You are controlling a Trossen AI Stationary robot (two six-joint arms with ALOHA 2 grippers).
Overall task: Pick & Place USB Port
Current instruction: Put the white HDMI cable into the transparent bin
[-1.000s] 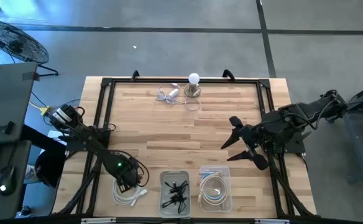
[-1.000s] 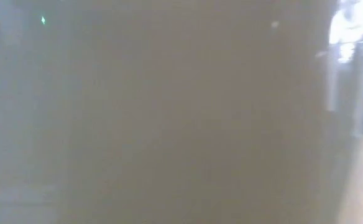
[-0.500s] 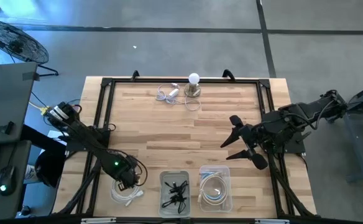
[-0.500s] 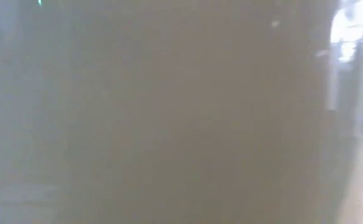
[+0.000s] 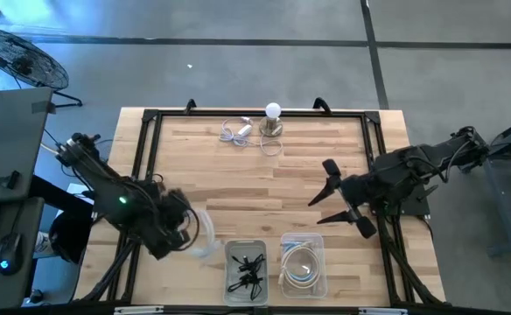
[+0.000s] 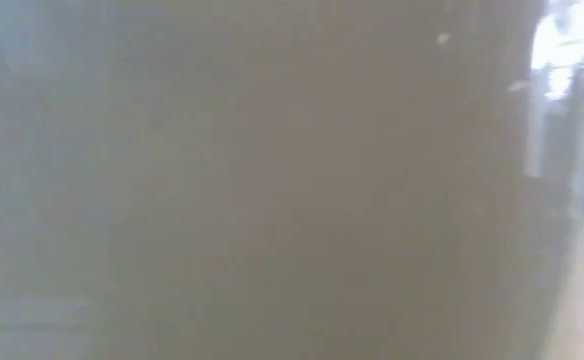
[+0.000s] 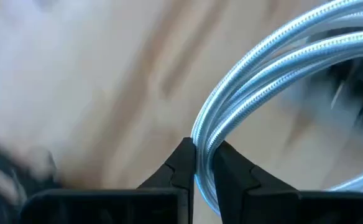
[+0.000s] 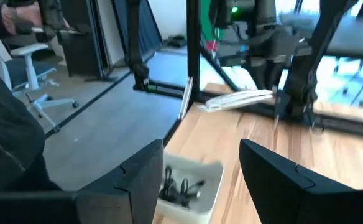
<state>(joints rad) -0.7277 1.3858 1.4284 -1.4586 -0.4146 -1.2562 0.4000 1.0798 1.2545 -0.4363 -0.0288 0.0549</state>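
**Left fingers pinch the white cable beside the bins**

The left gripper point(image 5: 184, 229) sits over the near-left part of the light wooden slatted table point(image 5: 255, 179). Its dark fingers point(image 7: 180, 163) are pressed onto a coil of white braided USB cable point(image 7: 275, 68); two strands pass straight between the fingertips and the rest of the loop arcs away beyond them. From above, the cable point(image 5: 205, 245) shows as a pale smear just past the fingers, on the side toward the bins.

The clear plastic bin holding small black connectors point(image 5: 247, 265) lies just beside that cable, further out from the left fingers. The second clear bin with a coiled white cable point(image 5: 303, 265) touches or nearly touches it on the far side.

The right gripper point(image 5: 341, 199) hovers above the right half of the table, its fingers point(image 8: 143, 169) partly open and holding nothing. Ahead of them the right wrist view shows the bin of black connectors point(image 8: 186, 184) and, beyond it, the held cable point(image 8: 238, 99).

At the table's far edge stand a white bulb on a round base point(image 5: 273, 122) and a small white adapter with its cord point(image 5: 235, 132).

The low view is a blur.
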